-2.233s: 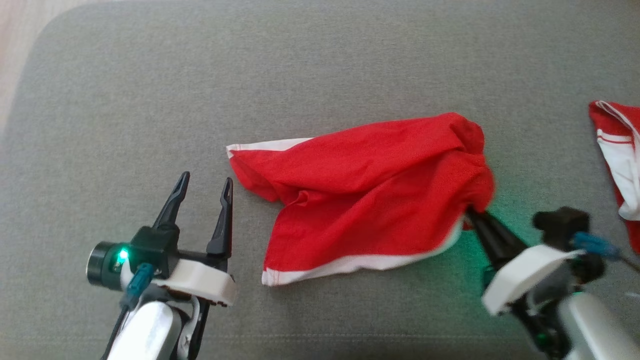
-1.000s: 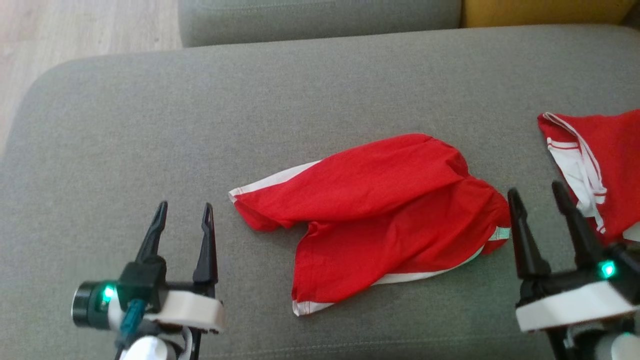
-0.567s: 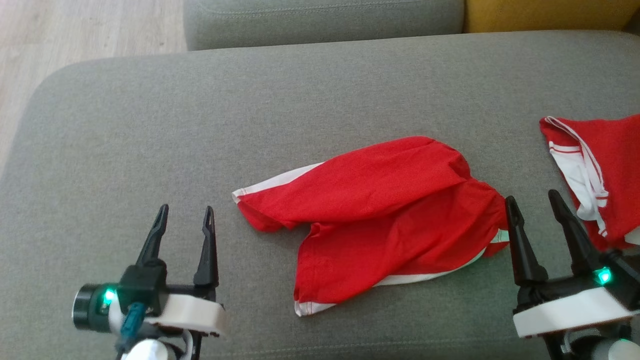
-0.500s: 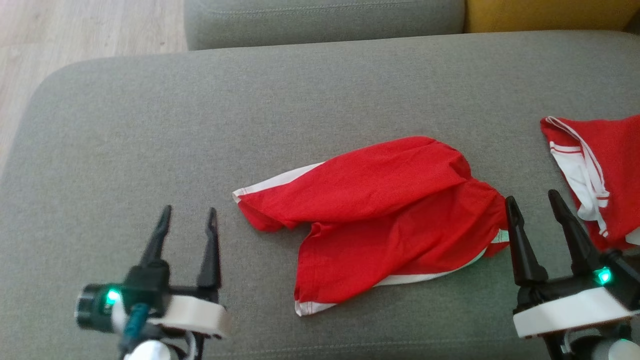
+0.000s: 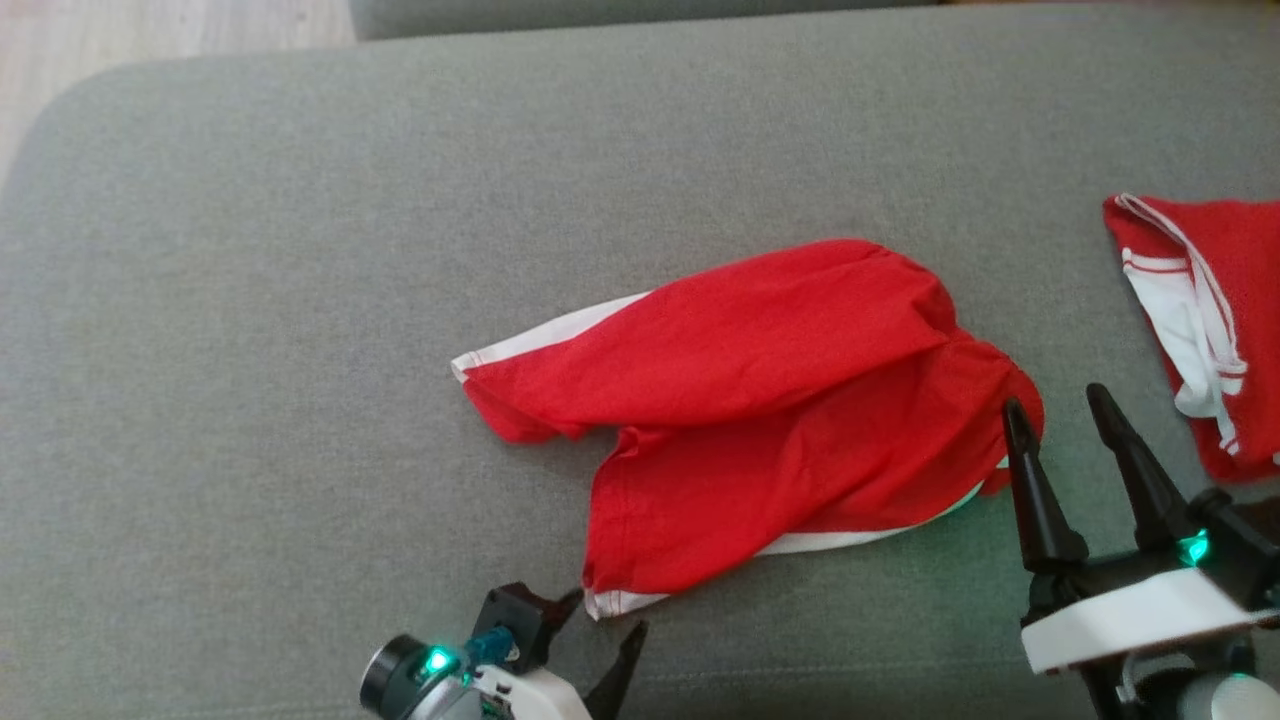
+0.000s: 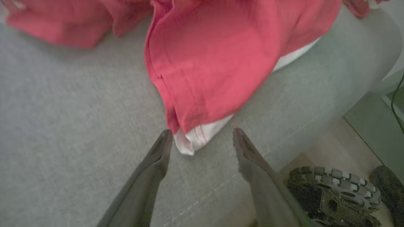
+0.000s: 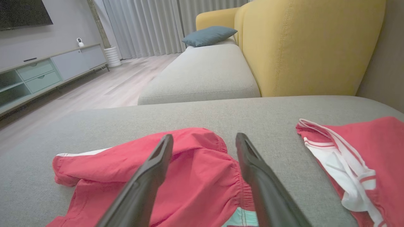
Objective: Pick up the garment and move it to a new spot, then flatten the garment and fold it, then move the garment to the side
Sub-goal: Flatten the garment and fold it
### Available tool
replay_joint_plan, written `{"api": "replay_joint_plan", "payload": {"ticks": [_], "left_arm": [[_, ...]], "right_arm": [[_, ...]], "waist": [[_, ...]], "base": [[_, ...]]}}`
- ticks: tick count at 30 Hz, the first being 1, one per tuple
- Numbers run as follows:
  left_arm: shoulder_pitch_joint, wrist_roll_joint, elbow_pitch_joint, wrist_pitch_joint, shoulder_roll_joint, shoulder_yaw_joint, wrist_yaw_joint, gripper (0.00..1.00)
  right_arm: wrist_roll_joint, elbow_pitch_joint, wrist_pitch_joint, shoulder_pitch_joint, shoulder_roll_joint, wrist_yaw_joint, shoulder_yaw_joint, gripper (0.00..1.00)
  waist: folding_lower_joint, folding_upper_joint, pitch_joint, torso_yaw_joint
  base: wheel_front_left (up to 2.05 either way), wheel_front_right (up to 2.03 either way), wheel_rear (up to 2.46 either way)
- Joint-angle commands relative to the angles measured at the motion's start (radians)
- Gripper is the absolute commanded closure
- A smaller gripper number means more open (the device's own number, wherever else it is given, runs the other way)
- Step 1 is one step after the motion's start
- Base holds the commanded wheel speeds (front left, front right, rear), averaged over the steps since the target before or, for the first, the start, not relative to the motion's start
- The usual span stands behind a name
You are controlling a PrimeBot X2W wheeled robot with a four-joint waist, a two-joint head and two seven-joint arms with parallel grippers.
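Note:
The garment (image 5: 740, 400) is a pair of red shorts with white trim, lying crumpled on the grey cushion (image 5: 300, 300). My left gripper (image 5: 605, 614) is open at the bottom of the head view, right at the garment's near hem corner. In the left wrist view that white hem corner (image 6: 193, 142) lies between the open fingers of my left gripper (image 6: 202, 132), which grip nothing. My right gripper (image 5: 1056, 403) stands open at the garment's right end, its left finger over the waistband edge. The right wrist view has my right gripper (image 7: 204, 136) above the garment (image 7: 195, 176).
A second red and white garment (image 5: 1210, 320) lies at the cushion's right edge, close to my right gripper. Beyond are another grey seat (image 7: 202, 75), a yellow sofa (image 7: 309, 47) and wooden floor (image 5: 150, 30). The cushion's front edge and the robot's base (image 6: 331, 195) appear in the left wrist view.
My left gripper has swung right and down to the garment's near hem corner. The head camera has tilted down a little. My right gripper has opened and risen a little.

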Motion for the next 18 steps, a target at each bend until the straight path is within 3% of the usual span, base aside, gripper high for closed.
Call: {"api": "replay_joint_plan", "payload": {"ticks": [1,5,6,8,14,18], "left_arm": [[-0.048,-0.018,-0.003,0.014,-0.008,0.026,-0.013,0.00],[-0.079,-0.026,0.042,0.005,-0.022,0.028,-0.023,0.00],[-0.088,-0.027,0.051,-0.003,-0.025,0.030,-0.024,0.16],[-0.102,-0.028,0.067,-0.015,-0.029,0.033,-0.026,1.00],[-0.125,-0.030,0.097,-0.035,-0.024,0.040,-0.031,1.00],[-0.142,-0.028,0.089,-0.053,-0.017,0.051,-0.024,1.00]], "right_arm": [[0.000,-0.029,0.001,-0.047,-0.009,-0.001,0.023,0.00],[0.007,-0.016,0.000,-0.057,-0.012,-0.001,0.019,0.00],[0.009,-0.012,0.000,-0.058,-0.013,-0.001,0.016,0.00],[0.012,-0.001,0.002,-0.058,-0.015,-0.001,0.005,0.00],[0.019,0.044,0.020,-0.050,-0.032,-0.001,-0.039,0.00],[0.035,0.142,0.066,-0.051,-0.078,-0.001,-0.061,0.00]], "waist": [[0.0000,0.0000,0.021,-0.010],[0.0000,0.0000,0.043,-0.024],[0.0000,0.0000,0.047,-0.026],[0.0000,0.0000,0.052,-0.030],[0.0000,0.0000,0.064,-0.037],[0.0000,0.0000,0.076,-0.031]], "base": [[0.00,0.00,0.00],[0.00,0.00,0.00],[0.00,0.00,0.00],[0.00,0.00,0.00],[0.00,0.00,0.00],[0.00,0.00,0.00]]}}
